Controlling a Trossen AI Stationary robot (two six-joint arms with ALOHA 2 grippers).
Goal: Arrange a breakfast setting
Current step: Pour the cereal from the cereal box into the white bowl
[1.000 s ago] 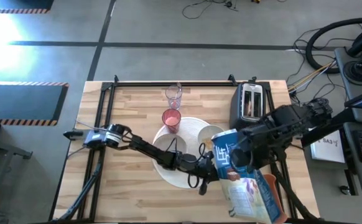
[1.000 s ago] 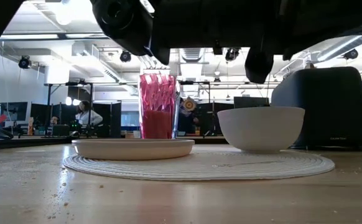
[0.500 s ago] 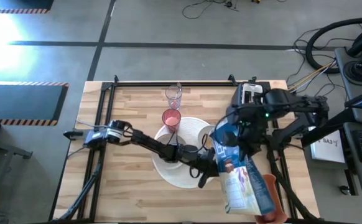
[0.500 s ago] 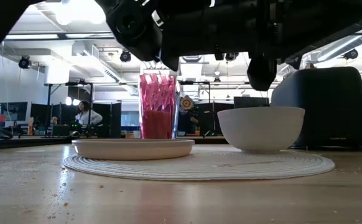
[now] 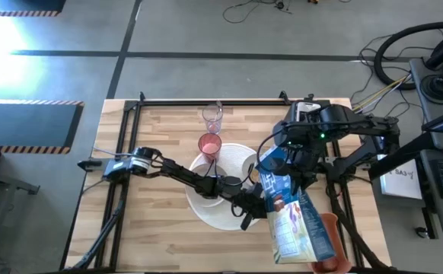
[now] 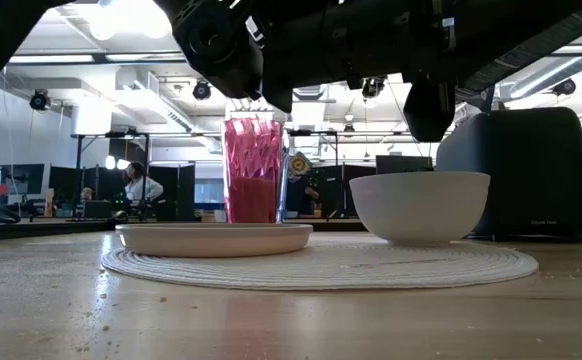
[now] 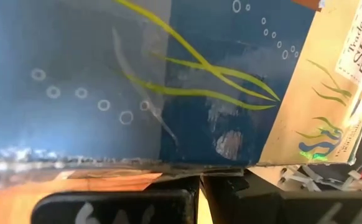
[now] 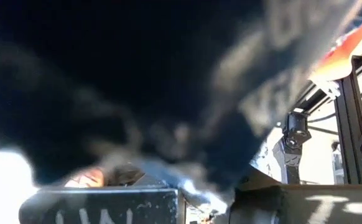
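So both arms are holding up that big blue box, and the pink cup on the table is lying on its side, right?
Not quite. The pink cup stands upright behind the smaller plate, as the low view shows. The rest holds: the left gripper and the right gripper are both shut on the blue box, which they hold above the table.

The light wooden plank table point(image 5: 160, 221) stands on a grey concrete floor point(image 5: 206, 68) crossed by dark tape lines. Beyond the table's far edge, black cables point(image 5: 256, 9) lie on the floor. Behind the table, an open workshop shows ceiling lights point(image 6: 121, 20) and dark monitors point(image 6: 21, 185).
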